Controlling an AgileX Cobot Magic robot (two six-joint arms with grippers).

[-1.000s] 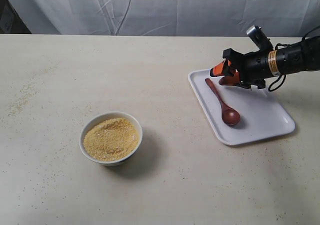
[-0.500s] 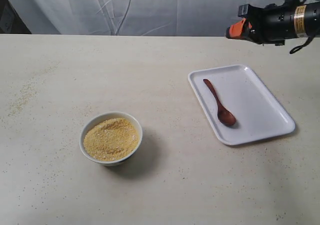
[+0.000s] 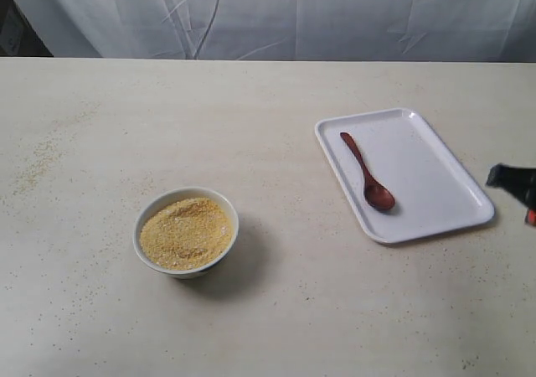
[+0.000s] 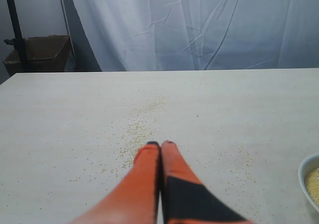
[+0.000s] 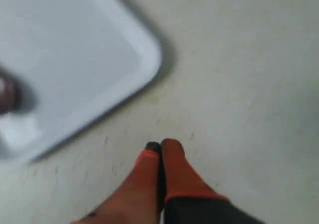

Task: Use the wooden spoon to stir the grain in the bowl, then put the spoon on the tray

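Observation:
The dark reddish-brown wooden spoon (image 3: 367,173) lies on the white tray (image 3: 435,163), its head toward the front; a blurred bit of that head (image 5: 7,95) shows in the right wrist view on the tray (image 5: 84,59). The white bowl (image 3: 186,231) holds a mound of golden grain (image 3: 184,230); its rim (image 4: 310,180) peeks into the left wrist view. My right gripper (image 5: 162,145) is shut and empty over bare table beside the tray's corner; only a dark tip of it (image 3: 512,178) shows at the exterior view's right edge. My left gripper (image 4: 160,144) is shut, empty, above scattered grains.
Loose grains (image 3: 38,163) are strewn over the table's left part and around the bowl. A white cloth backdrop (image 3: 268,12) hangs behind the table. A brown box on a dark stand (image 4: 40,52) sits beyond the table's far corner in the left wrist view.
The right arm, which hovered over the tray's far end and then rose behind it, has swung down to the right edge beside the tray. The spoon stays on the tray.

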